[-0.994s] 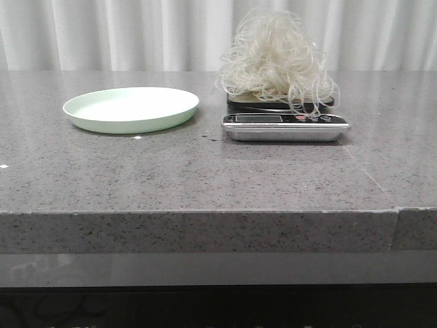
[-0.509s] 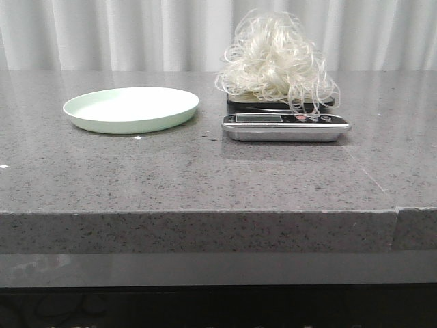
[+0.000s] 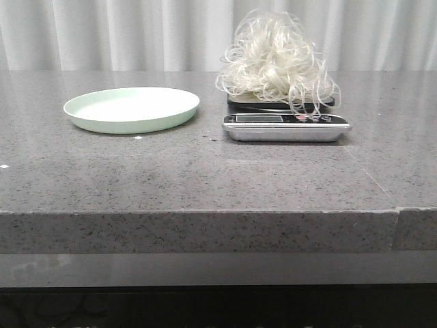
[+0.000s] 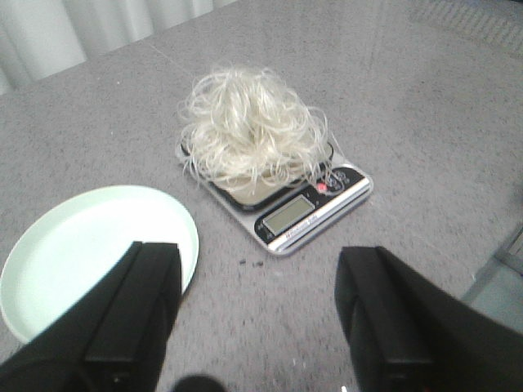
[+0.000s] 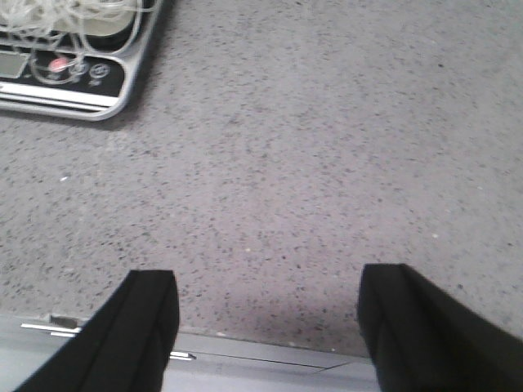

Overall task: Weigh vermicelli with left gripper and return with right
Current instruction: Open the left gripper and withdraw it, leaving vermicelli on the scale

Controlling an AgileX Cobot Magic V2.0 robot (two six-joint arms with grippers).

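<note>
Roughly halfway, by my reading: the vermicelli sits heaped on the kitchen scale, so the weighing leg looks done. The plate lies bare beside the scale, near but not touching. What is left is the return trip to the plate, which falls to the right arm.

Left pincer: fingers spread wide, nothing between them, hanging above the surface on the near side of plate and scale. Right pincer: fingers also apart and empty, over bare stone near the front edge, the scale's corner at the far side of its view. Neither pincer shows in the front view.

Loose strands hang over the scale's buttons. Likely snag: a pinch may lift only part of the mound and trail strands across the gap. Nothing else stands between scale and plate. Curtain behind.
</note>
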